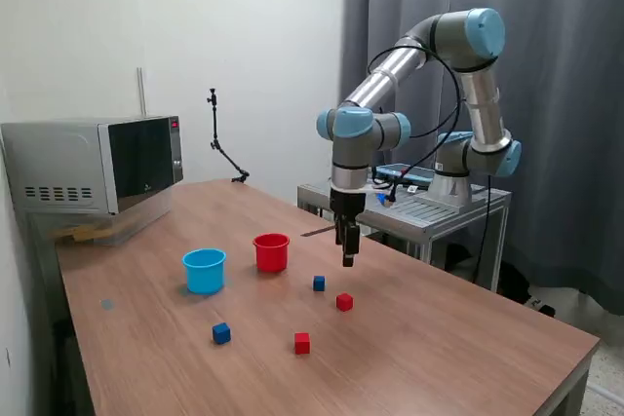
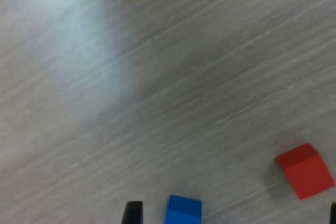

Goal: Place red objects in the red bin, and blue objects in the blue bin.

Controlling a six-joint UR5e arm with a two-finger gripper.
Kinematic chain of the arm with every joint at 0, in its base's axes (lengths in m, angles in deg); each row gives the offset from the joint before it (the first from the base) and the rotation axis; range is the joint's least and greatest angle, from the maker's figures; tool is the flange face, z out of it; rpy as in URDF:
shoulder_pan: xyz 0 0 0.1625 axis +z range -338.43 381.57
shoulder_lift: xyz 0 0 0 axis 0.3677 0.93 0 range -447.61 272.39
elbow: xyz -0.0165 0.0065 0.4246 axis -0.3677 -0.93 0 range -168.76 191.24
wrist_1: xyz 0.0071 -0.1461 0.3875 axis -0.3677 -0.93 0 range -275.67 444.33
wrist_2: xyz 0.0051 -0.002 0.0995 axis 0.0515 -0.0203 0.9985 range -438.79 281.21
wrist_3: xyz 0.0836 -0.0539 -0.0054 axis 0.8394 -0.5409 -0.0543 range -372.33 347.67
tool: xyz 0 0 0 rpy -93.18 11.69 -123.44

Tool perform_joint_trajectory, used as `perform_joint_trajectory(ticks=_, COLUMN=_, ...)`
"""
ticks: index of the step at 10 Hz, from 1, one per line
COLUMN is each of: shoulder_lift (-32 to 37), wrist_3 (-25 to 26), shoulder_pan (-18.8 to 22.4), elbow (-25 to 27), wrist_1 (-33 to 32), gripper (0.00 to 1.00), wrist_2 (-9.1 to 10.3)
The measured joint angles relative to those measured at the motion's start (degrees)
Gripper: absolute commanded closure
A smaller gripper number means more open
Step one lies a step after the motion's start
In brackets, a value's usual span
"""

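Note:
On the wooden table, the red cup (image 1: pixel 271 251) and the light blue cup (image 1: pixel 204 270) stand side by side, upright. One dark blue cube (image 1: pixel 319 283) and one red cube (image 1: pixel 344 302) lie close together below my gripper (image 1: pixel 348 260). A second blue cube (image 1: pixel 221 333) and a second red cube (image 1: pixel 302 342) lie nearer the table's front. My gripper hangs a little above the table, pointing down, empty. In the wrist view its fingertips (image 2: pixel 133 212) stand wide apart, with the blue cube (image 2: pixel 183 210) between them and the red cube (image 2: pixel 305 170) close by.
A microwave (image 1: pixel 93 165) sits on the table at the exterior view's left. A thin black jointed stand (image 1: pixel 222 148) rises at the table's back. A metal cart (image 1: pixel 419 209) carrying the arm's base stands behind the table, in front of a grey curtain.

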Motion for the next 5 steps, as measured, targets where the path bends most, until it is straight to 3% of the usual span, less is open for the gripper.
perform_joint_trajectory(ticks=5, shoulder_lift=-2.6, wrist_3=-0.1, shoulder_pan=-3.3, elbow=-1.1, wrist_1=-1.3, gripper=0.00, wrist_2=1.55)
